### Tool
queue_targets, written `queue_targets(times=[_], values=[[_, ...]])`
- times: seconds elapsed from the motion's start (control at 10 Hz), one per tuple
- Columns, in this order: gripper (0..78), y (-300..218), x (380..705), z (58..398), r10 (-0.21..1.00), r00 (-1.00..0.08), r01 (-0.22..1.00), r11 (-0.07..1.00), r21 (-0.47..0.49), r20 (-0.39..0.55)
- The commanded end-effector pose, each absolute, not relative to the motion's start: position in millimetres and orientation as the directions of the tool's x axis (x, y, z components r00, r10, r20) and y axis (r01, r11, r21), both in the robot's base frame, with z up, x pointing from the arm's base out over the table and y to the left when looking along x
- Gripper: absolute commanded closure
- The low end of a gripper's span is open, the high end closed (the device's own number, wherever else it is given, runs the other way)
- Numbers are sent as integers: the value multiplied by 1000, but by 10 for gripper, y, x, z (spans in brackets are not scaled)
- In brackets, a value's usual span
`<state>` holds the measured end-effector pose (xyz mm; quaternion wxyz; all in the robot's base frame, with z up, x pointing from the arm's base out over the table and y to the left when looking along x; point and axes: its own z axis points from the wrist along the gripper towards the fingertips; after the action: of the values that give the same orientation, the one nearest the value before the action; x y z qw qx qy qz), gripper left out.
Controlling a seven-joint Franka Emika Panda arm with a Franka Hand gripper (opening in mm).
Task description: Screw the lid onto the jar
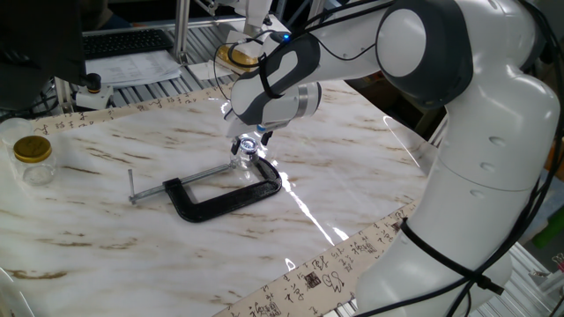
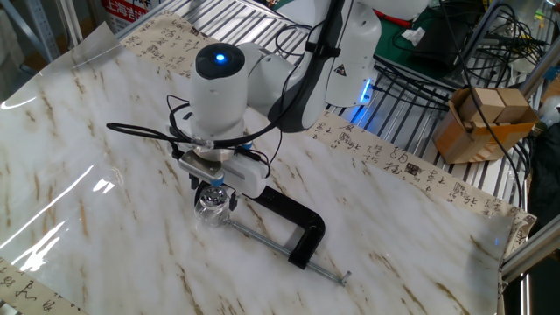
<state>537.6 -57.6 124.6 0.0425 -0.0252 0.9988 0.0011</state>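
Risk first: cross-threading, if the lid (image 1: 248,146) sits tilted on the jar (image 2: 211,206) while being turned. Also possible: a slipping jar, spinning on the smooth marble counter (image 1: 106,194) rather than taking the thread, since nothing visibly braces it apart from the black C-clamp (image 1: 218,195) lying just beside. Too much downward push could tip the tiny glass toward the clamp's screw rod.

End effector (image 2: 216,182) pointing straight down over the jar, fingers wide open around the silvery lid at the jar's mouth, though the gap itself largely hidden under the wrist in the other fixed view. Wrist housing directly above, cable looping off to the side, forearm reaching in from the far edge of the counter.

Jar standing upright near the middle of the counter, at the open jaw end of the clamp. Larger gold-lidded jar (image 1: 33,157) well apart, near the counter's edge.
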Motion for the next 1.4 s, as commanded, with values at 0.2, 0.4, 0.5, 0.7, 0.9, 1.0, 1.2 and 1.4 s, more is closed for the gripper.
queue_targets(times=[0.2, 0.4, 0.5, 0.7, 0.9, 1.0, 1.2, 1.4], values=[[764, -580, 5385, 1259, -49, -995, -50, 999, 0, -88], [764, -580, 5385, 1259, -49, -995, -50, 999, 0, -88], [764, -580, 5385, 1259, -49, -995, -50, 999, 0, -88], [764, -580, 5385, 1259, -49, -995, -50, 999, 0, -88], [764, -580, 5385, 1259, -49, -995, -50, 999, 0, -88], [764, -580, 5385, 1259, -49, -995, -50, 999, 0, -88], [764, -580, 5383, 1257, 93, -991, 92, 996, 17, -99], [764, -580, 5383, 1257, 160, -982, 159, 987, 23, -96]])
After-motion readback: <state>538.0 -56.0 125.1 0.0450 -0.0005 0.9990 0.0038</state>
